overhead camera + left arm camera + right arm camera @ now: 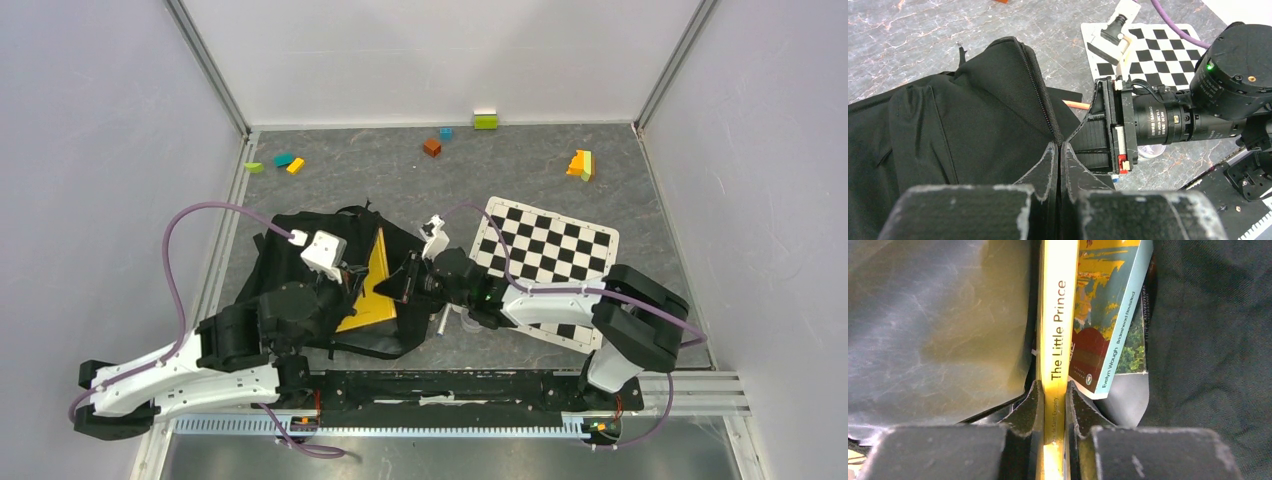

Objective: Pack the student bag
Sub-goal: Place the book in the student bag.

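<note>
While the yellow book (1058, 315) stood only part-way in the mouth, progress: packing was under way, not finished.
Student bag (268, 262): one, lying left of centre on the table, mouth turned toward the right arm.
Left gripper (1058, 150): clenched on the zip edge of the bag, apparently holding the mouth up.
Right gripper (1053, 390): grasping the yellow book by its spine, pointed in along the grey lining.
Done: two books lay inside, just beside the yellow one: a teal-spined book (1113, 315) and a green-covered book (1135, 347) behind it.
Left: by my reading, pushing the yellow book home and letting go; whether more had to go in, I could not tell.
Books counted: three.
Checkered board (550, 245): one, right of the bag.
Coloured blocks (432, 147): about seven, scattered along the far edge, well apart from the bag.
</note>
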`<state>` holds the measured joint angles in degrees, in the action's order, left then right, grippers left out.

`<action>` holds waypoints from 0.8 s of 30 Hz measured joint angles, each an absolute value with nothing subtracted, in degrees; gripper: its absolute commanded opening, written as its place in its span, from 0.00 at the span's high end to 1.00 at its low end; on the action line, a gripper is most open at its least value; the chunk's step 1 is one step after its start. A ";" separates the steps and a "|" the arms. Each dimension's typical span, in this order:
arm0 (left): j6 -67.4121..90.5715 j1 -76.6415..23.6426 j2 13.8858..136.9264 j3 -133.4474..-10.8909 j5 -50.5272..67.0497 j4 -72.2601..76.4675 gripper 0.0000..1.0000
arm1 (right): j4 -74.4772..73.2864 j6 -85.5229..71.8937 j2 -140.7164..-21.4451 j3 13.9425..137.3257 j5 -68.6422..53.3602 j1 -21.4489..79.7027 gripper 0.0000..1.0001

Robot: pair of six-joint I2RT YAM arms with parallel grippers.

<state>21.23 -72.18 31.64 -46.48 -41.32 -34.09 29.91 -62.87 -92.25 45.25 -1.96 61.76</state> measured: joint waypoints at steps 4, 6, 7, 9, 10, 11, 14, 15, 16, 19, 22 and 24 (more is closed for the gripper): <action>21.28 -72.10 31.29 -46.46 -41.04 -34.04 0.98 | 29.95 -62.89 -91.15 44.62 0.03 61.71 1.00; 21.28 -72.07 31.29 -46.44 -40.38 -34.06 0.98 | 30.11 -63.09 -91.46 44.69 0.21 61.71 1.00; 21.28 -72.07 31.29 -46.41 -40.21 -34.09 0.98 | 30.35 -63.20 -92.07 45.15 0.27 61.76 1.00; 21.30 -72.07 31.31 -46.41 -39.81 -34.04 0.98 | 30.35 -63.35 -94.19 47.27 0.25 61.89 1.00; 21.30 -72.07 31.38 -46.41 -39.64 -33.91 0.98 | 30.35 -63.37 -95.59 48.69 0.25 62.06 1.00; 21.30 -72.05 31.44 -46.41 -39.40 -33.78 0.98 | 30.33 -63.37 -96.62 49.84 0.25 62.19 1.00; 21.32 -72.01 31.81 -46.41 -38.85 -33.69 0.98 | 29.69 -63.11 -100.73 54.59 0.32 63.16 0.99; 21.34 -72.01 31.88 -46.41 -38.81 -33.69 0.98 | 29.58 -63.07 -101.51 55.48 0.34 63.35 0.96; 21.34 -72.01 31.88 -46.41 -38.79 -33.71 0.98 | 29.52 -63.02 -102.24 56.21 0.30 63.51 0.92; 21.37 -72.01 31.53 -46.41 -38.79 -33.74 0.98 | 29.43 -62.70 -103.50 57.45 -0.27 63.55 0.79; 21.85 -72.01 30.94 -46.41 -38.74 -33.78 0.98 | 29.56 -61.82 -104.57 58.83 -1.17 63.53 0.60; 22.11 -72.01 30.59 -46.30 -38.76 -33.82 0.98 | 29.69 -60.82 -104.64 58.87 -1.45 63.53 0.49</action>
<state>22.11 -72.01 30.59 -46.30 -38.76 -33.82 29.69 -60.82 -104.64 58.87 -1.45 63.53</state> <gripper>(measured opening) 0.036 0.353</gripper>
